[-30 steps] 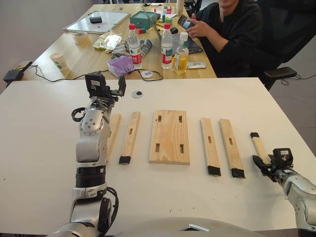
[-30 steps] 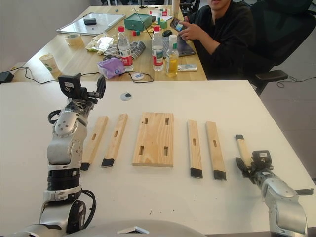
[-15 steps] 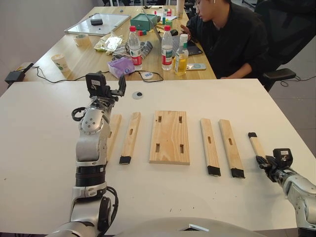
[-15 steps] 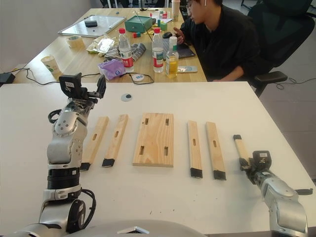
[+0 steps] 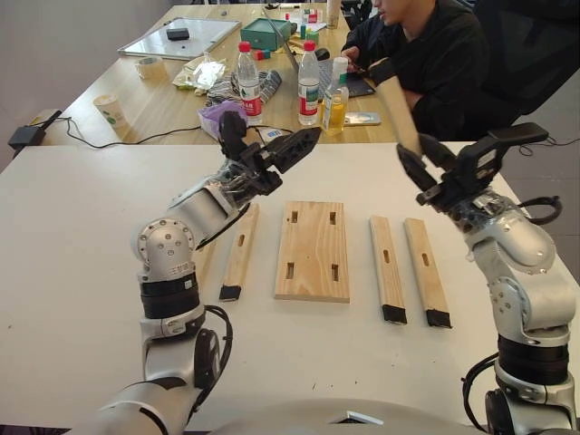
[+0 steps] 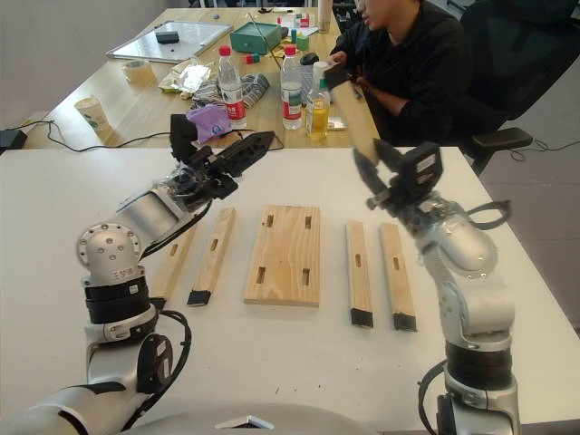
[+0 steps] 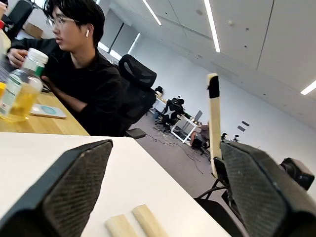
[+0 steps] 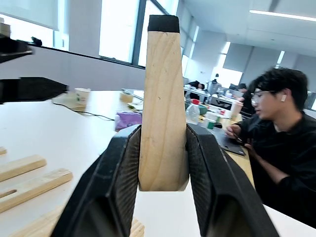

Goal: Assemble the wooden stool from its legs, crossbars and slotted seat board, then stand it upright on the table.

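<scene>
Raised from the right edge of the white table point(image 5: 72, 272), a short pale wooden crossbar with a black tip point(image 5: 400, 110) is held upright above the table's right side, clamped in the right gripper point(image 5: 419, 161). The left gripper point(image 7: 165, 148) (jaws wide apart) has been swung over the far-left corner of the flat, slotted pale wooden seat board point(image 5: 312, 251) at the table's centre.

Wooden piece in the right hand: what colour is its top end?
Black, on the pale wooden piece; the right wrist view shows it best.
</scene>
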### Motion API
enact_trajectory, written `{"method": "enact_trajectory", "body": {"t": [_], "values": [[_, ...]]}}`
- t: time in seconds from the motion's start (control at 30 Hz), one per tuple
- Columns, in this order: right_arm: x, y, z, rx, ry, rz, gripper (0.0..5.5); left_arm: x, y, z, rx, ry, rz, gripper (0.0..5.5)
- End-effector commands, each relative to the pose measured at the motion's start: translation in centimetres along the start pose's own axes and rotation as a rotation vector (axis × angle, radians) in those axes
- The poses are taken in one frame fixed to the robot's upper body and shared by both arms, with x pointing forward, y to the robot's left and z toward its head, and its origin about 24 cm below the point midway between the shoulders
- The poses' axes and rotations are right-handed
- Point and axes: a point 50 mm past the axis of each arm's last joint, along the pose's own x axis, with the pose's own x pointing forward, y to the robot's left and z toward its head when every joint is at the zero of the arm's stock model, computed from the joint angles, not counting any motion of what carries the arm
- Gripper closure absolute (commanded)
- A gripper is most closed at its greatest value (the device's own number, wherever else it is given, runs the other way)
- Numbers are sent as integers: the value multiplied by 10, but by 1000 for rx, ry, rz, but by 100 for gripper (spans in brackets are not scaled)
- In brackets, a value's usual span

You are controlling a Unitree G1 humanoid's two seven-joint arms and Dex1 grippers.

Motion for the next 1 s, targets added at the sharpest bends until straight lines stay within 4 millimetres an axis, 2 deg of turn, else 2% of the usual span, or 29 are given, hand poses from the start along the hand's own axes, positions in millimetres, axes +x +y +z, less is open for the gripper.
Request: {"method": "enact_trajectory", "body": {"t": [0.03, 0.27, 0.6, 1.0], "values": [[6, 18, 7, 17, -45, 87, 418, 7, -10, -6, -122, 4, -7, 151], [9, 40, 4, 36, -21, 193, 418, 14, -25, -6, -183, 3, -50, 151], [6, 51, -2, 47, 17, 237, 418, 15, -26, -1, -192, -11, -36, 151], [2, 56, -4, 66, 30, 234, 418, 14, -31, -2, -202, -14, -52, 348]]}}
